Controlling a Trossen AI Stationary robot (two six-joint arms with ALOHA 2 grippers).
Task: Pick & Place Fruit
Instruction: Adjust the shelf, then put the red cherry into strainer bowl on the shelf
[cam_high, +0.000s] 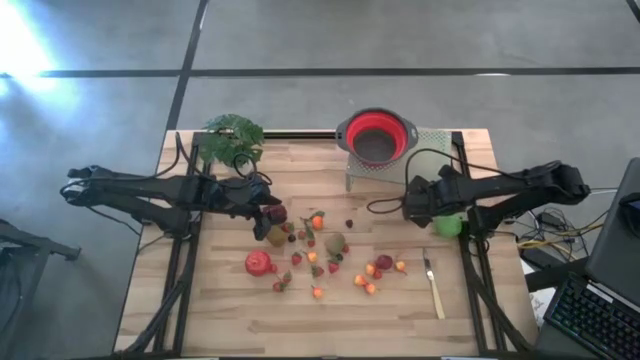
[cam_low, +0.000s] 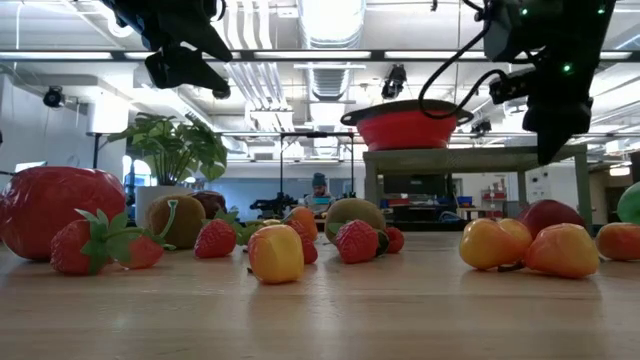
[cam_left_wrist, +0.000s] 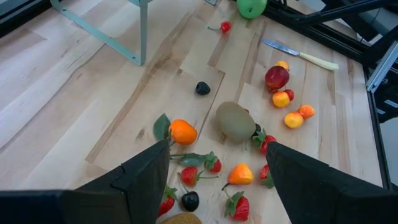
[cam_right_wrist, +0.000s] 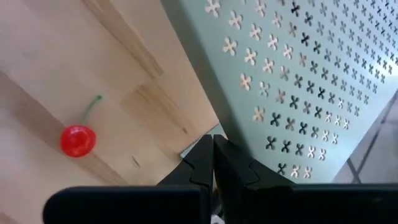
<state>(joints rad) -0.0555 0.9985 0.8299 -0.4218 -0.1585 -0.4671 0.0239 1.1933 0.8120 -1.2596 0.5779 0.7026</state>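
The left arm reaches in from the left edge, stretched level toward the middle. The left gripper hangs above the table, its fingers spread apart with nothing between them. The right arm reaches in from the right edge, and the right gripper has its fingers pressed together, empty.

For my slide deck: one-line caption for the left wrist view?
Open left tool hovers over scattered toy fruit: an orange, a kiwi, strawberries.
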